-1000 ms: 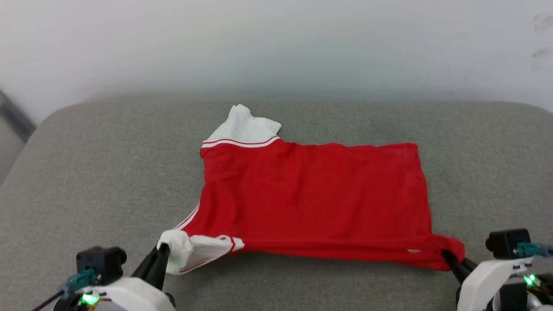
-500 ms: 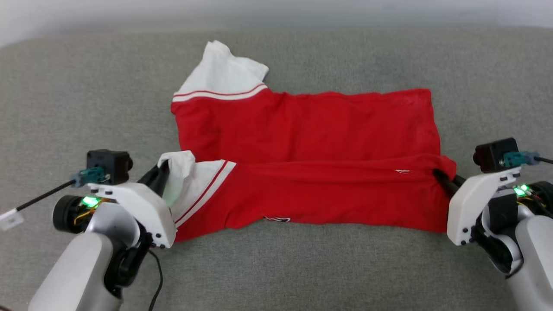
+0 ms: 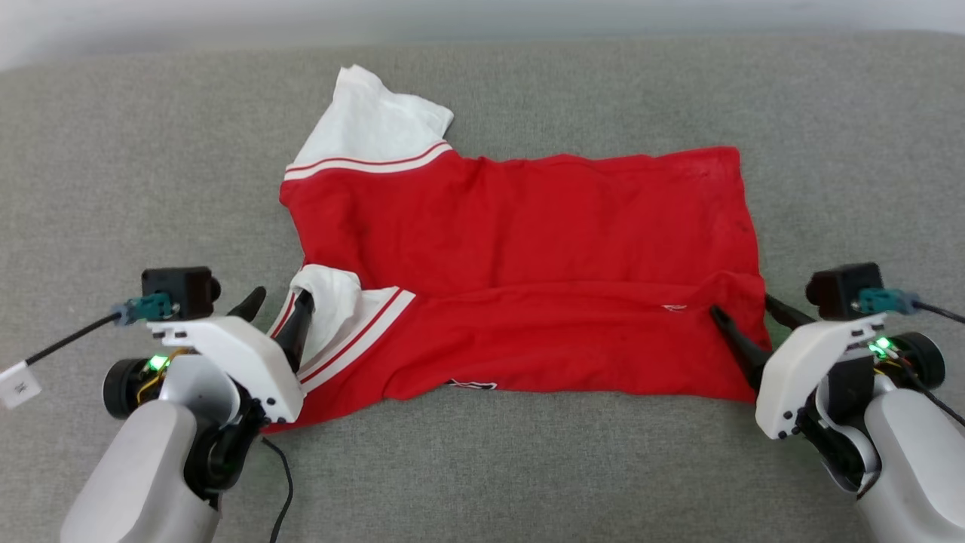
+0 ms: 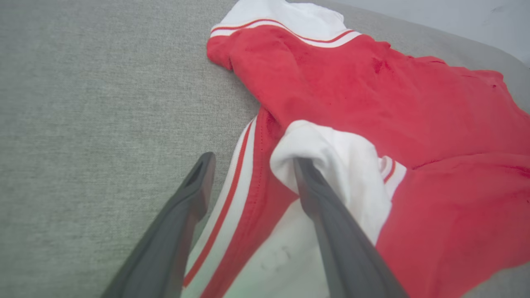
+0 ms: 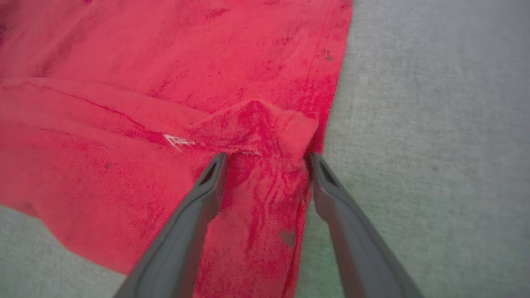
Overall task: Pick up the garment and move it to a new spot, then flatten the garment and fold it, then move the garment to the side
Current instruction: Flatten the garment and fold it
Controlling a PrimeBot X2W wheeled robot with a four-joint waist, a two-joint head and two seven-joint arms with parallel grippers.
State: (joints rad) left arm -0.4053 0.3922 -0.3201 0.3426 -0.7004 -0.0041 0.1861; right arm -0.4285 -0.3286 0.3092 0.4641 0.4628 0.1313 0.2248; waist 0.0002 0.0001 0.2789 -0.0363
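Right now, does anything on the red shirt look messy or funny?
Yes. The garment is not flat: its near white sleeve is bunched over one finger of the open left gripper, and a red corner stands puckered inside the open right gripper.

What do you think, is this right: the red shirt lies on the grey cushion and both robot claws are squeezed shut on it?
Not quite. The red shirt does lie on the grey cushion, but the claws are not squeezed shut: the left gripper and the right gripper both stand open, fingers spread apart, as the two wrist views show.
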